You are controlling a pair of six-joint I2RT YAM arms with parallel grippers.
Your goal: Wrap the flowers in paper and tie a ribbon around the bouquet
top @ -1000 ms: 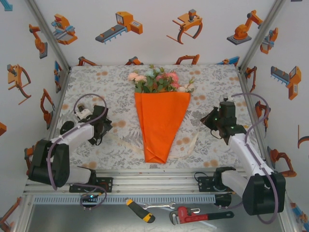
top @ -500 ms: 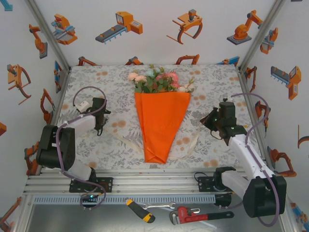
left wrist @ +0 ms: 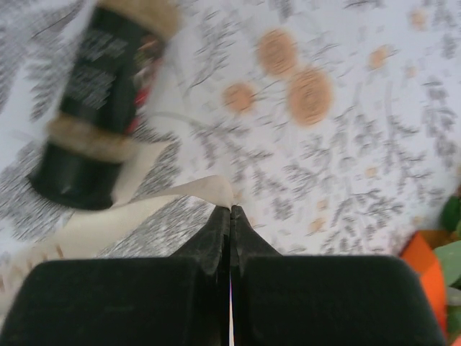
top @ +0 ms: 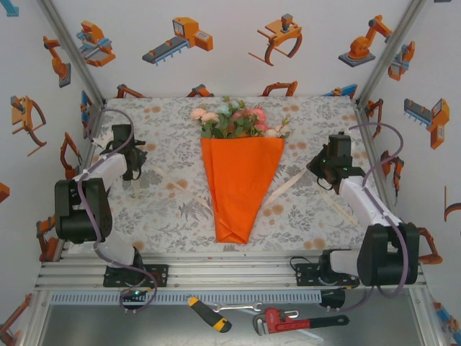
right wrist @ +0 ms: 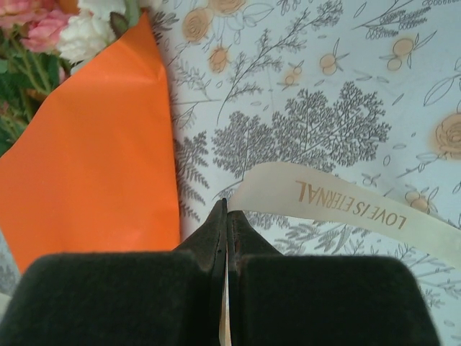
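The bouquet lies mid-table: pink, peach and white flowers (top: 238, 119) stick out of the top of the orange paper (top: 241, 187), which is folded into a cone tapering toward me. The cream ribbon (top: 292, 184) runs under the cone and comes out on both sides. My left gripper (top: 137, 175) is far left, shut on the ribbon (left wrist: 144, 216) at its tips (left wrist: 230, 209). My right gripper (top: 319, 171) is right of the cone, shut (right wrist: 227, 205) on the ribbon (right wrist: 346, 209), printed "LOVE IS ETERNAL". The paper (right wrist: 94, 166) and flowers (right wrist: 57, 36) lie to its left.
A blurred dark cylinder with tan bands (left wrist: 101, 108) lies on the cloth ahead of my left fingers. A screwdriver (top: 210, 315) and a red pipe wrench (top: 288, 319) rest on the shelf below the table's front rail. Walls close in on the left, right and back.
Both grippers have moved outward and toward the back, the left one much farther. The ribbon, slack near the cone's lower part before, now stretches in straight lines from under the cone.
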